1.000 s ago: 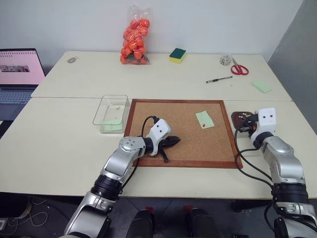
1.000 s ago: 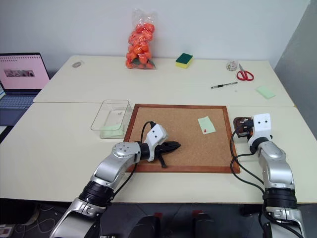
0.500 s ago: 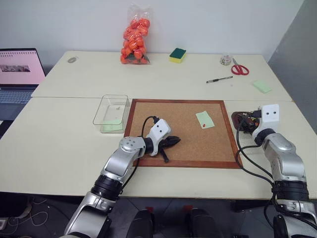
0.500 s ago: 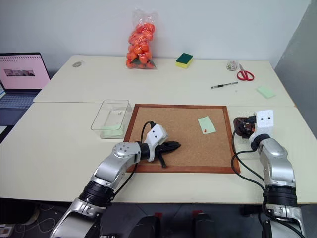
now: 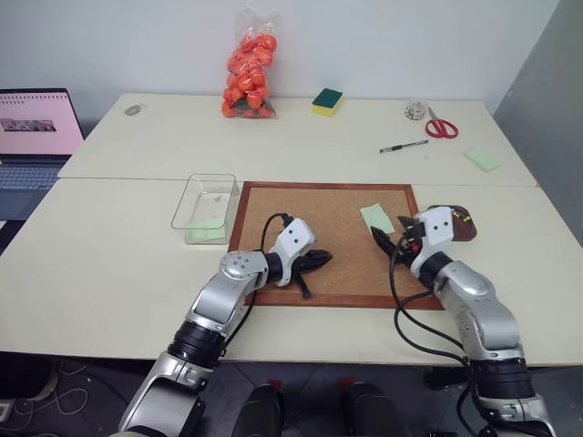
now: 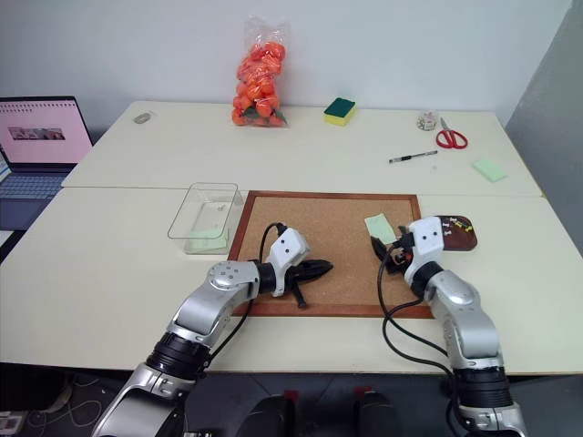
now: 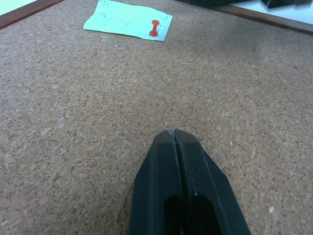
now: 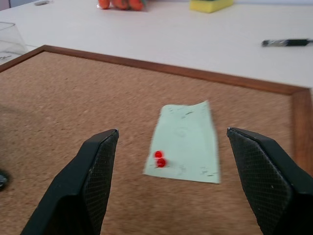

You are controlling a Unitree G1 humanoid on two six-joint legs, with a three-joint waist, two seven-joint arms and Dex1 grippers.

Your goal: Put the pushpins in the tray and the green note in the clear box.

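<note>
Since a second ago your right tool (image 8: pixel 168 183) has swung off the tray (image 5: pixel 465 228) and in over the cork board (image 5: pixel 310 205), and it's spread wide now, lined up on the green note (image 8: pixel 188 142); your left tool (image 7: pixel 178 142) hasn't budged, pressed together with nothing in it, low over the middle of the board. So the job in hand looks like pulling the last pin, and I'd go slow here: the red pushpin (image 8: pixel 158 158) is tiny next to those fingers, so centre them on the head, close on the plastic only, and lift straight up so you don't drag or tear the paper. The note itself is a thin pale-green slip with some faint marks, lying flat near the board's right side, pinned near one corner. The tray sits just off the board's right edge with a few pins in it already, and the clear box (image 5: pixel 206 208) waits just off the left edge.
</note>
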